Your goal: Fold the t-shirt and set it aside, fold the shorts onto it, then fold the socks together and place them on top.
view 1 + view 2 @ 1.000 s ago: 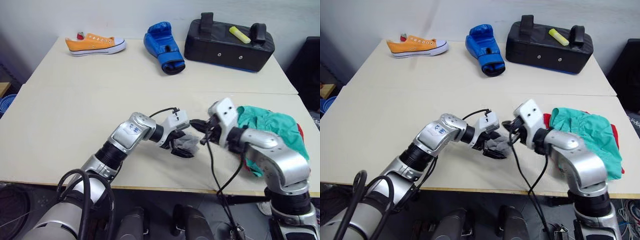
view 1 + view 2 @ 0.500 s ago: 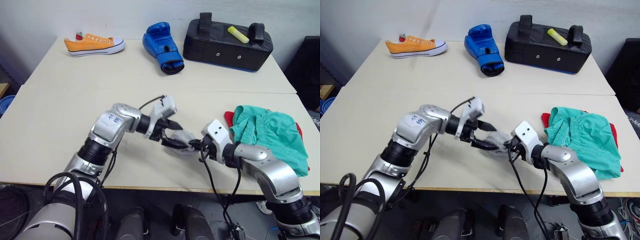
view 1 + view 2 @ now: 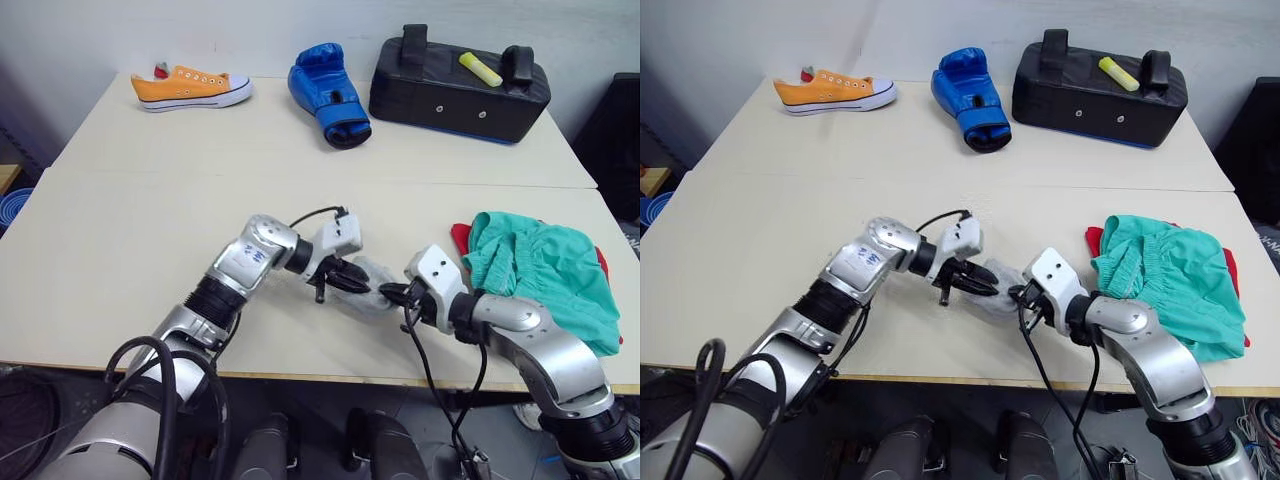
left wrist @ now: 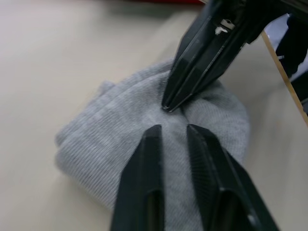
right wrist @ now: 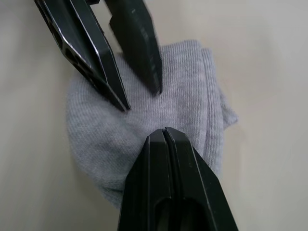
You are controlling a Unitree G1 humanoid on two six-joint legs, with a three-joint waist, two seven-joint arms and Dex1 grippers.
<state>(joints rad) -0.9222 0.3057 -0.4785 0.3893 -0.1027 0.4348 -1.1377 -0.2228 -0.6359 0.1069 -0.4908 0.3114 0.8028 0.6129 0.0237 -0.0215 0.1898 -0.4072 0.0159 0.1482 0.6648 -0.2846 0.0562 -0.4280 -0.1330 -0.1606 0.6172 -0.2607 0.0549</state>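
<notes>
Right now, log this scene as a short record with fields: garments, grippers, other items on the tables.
socks: grey bundle flat on the near table, between the two grippers
left gripper: fingers slightly apart, tips resting on the socks
right gripper: fingers closed together, tips on the socks
shorts: teal, lying on the t-shirt, at the table's right end
t-shirt: red, mostly covered, edges showing
far table: orange sneaker, blue boxing glove, black pad

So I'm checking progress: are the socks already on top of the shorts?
No, the socks lie on the bare table, apart from the shorts.
</notes>
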